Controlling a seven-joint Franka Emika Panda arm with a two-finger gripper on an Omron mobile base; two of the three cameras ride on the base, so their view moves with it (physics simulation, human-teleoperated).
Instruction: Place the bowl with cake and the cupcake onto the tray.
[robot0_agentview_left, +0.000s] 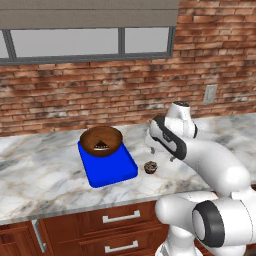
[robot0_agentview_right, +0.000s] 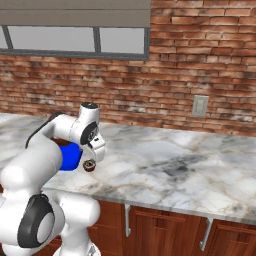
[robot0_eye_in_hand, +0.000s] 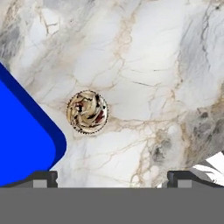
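The gripper (robot0_eye_in_hand: 112, 179) hangs spread wide and empty above the marble counter (robot0_eye_in_hand: 144, 65). The cupcake (robot0_eye_in_hand: 87, 111) stands upright just beside the blue tray (robot0_agentview_left: 107, 170), whose far end carries the bowl with cake (robot0_agentview_left: 101, 140).

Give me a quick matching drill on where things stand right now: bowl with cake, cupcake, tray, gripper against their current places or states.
Things:
1. bowl with cake
2. cupcake
3. tray
4. gripper

States:
A. open, holding nothing, above the counter
B. resting on the tray's far end
C. flat on the marble counter, bright blue
D. on the counter just off the tray's corner

Pairs: 1-B, 2-D, 3-C, 4-A
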